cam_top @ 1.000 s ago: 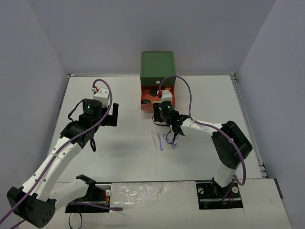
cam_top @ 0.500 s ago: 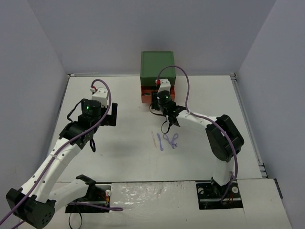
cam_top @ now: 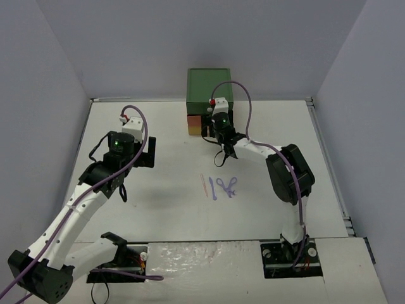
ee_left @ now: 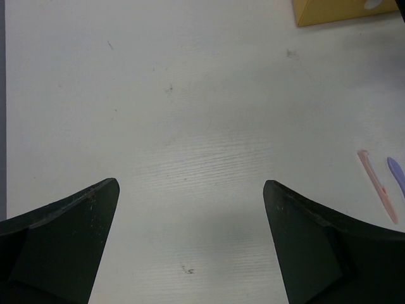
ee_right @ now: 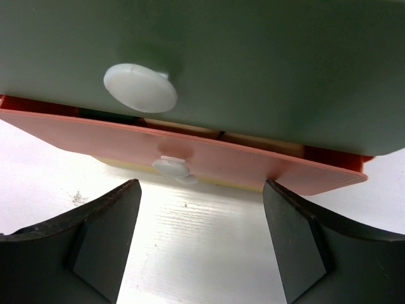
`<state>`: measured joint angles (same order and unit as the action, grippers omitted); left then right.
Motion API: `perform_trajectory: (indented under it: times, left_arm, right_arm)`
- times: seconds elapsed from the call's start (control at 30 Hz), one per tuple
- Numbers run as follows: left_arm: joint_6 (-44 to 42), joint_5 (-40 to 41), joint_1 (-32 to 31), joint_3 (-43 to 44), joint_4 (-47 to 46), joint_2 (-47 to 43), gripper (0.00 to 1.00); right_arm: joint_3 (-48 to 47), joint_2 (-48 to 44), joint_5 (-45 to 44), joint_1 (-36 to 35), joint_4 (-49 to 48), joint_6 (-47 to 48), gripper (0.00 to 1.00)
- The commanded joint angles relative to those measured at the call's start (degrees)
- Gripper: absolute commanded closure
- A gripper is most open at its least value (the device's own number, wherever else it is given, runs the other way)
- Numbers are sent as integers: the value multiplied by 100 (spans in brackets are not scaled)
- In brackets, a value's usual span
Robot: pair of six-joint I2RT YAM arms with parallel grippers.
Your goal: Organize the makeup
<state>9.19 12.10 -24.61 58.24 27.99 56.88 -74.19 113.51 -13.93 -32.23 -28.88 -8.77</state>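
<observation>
The pale orange stick (cam_top: 204,185) and two lilac thin tools (cam_top: 213,188) (cam_top: 230,186) lie together on the table's middle. The stick (ee_left: 378,187) and one lilac tool (ee_left: 397,175) show at the right edge of the left wrist view. My right gripper (cam_top: 215,128) (ee_right: 199,215) is open and empty, right in front of the drawer box (cam_top: 209,88), facing the orange drawer front (ee_right: 190,149) and its white knob (ee_right: 171,167). The orange drawer is pushed almost fully in. My left gripper (cam_top: 150,152) (ee_left: 190,240) is open and empty above bare table. Sponges, discs and black-and-red sticks are out of view.
The green top drawer front (ee_right: 266,57) has a white knob (ee_right: 140,87). A yellow drawer edge (ee_right: 120,163) (ee_left: 342,9) sits under the orange one. Grey walls close in the table on three sides.
</observation>
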Motion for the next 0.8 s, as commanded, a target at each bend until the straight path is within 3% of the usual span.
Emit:
perform_trajectory:
  times: [0.0, 0.43, 0.57, 0.77]
  left_arm:
    - [16, 56, 65, 118, -259, -55, 3]
    - [47, 4, 131, 126, -276, -63, 3]
    - [53, -1, 140, 126, -259, -63, 3]
    - [63, -47, 140, 120, -266, -74, 3]
  right_arm:
    - [-248, -19, 5, 6, -807, 171, 23]
    - [20, -172, -216, 15, -1272, 111, 9]
    - [36, -256, -175, 6, -1091, 15, 9]
    - [879, -1051, 155, 15, -1115, -510, 10]
